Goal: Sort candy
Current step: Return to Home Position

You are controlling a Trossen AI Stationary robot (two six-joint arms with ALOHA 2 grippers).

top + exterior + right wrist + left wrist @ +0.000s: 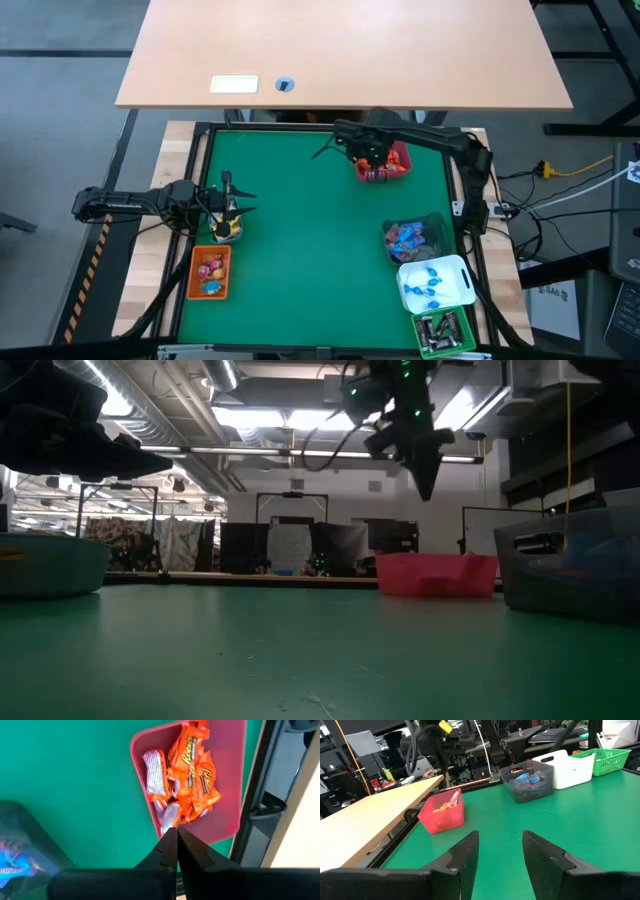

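Jaws are pressing together, pinching nothing, on the right gripper (176, 831). Directly beneath them the red bin (232, 795) is holding orange candy (192, 767), whose yellow lettering seems to read Reese's. In the left wrist view, the left gripper (500, 840) is showing its jaws spread over the green mat (580, 820), with the clear bin (527, 785), white bin (567, 770) and green bin (600, 761) standing ahead. Only the high view is showing yellow candy (227, 230) just under those jaws. In the low view, ceiling lights (270, 415) are glowing behind.
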